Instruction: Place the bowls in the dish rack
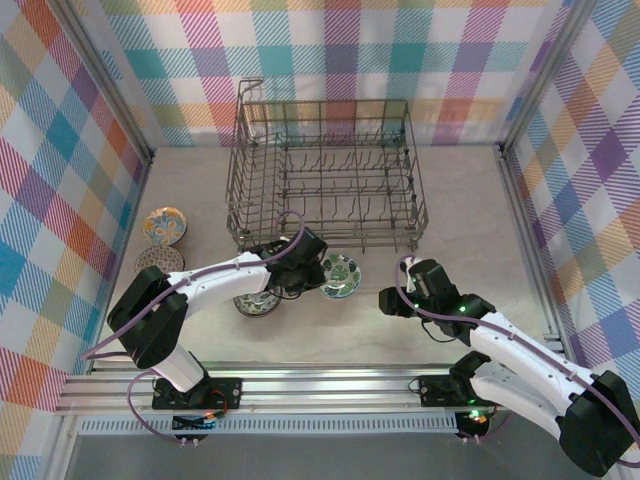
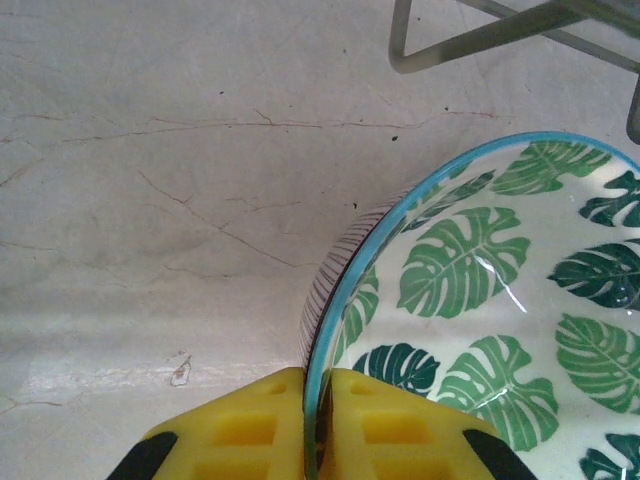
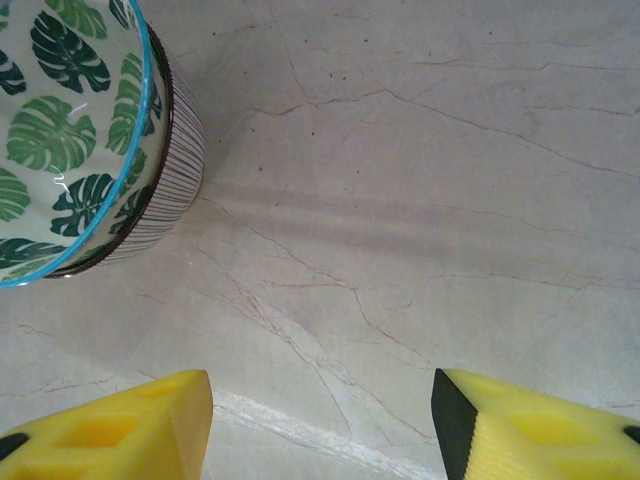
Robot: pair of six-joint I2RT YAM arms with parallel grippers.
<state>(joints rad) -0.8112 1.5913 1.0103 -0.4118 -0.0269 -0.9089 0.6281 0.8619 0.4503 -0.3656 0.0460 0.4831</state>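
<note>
- The leaf bowl [image 1: 341,276] sat on the table [image 1: 470,200] just outside the rack [image 1: 330,238], at the 6 o'clock side of its front wall.
- The left gripper [image 2: 317,400] was pinched on that bowl's blue rim. One of the yellow pads [image 2: 250,430] was on the striped outside and the other on the leafy inside, with almost no gap between them.
- I could not tell whether the bowl had left the table. From the right wrist it [image 3: 70,130] looked tipped, with its striped wall close to the surface.
- A corner of the rack's wire [image 2: 480,35] showed past the bowl at the 12 o'clock edge of the left wrist view, so the rack was near.
- The rack looked empty, with only bare tines and no bowl in it that I could see.
- A dark bowl [image 1: 258,302] lay at 8 o'clock from the leaf bowl, partly under the left arm.
- An orange bowl [image 1: 164,226] and a lattice bowl [image 1: 159,262] waited by the left wall, at 8 o'clock from the rack and well apart from it.
- The right gripper [image 3: 320,420] hung at 4 o'clock from the leaf bowl, its jaws wide apart over bare table and holding nothing.
- By my reckoning the job had barely begun. No bowl was loaded, the first was gripped but not yet carried in, and three more were left.
</note>
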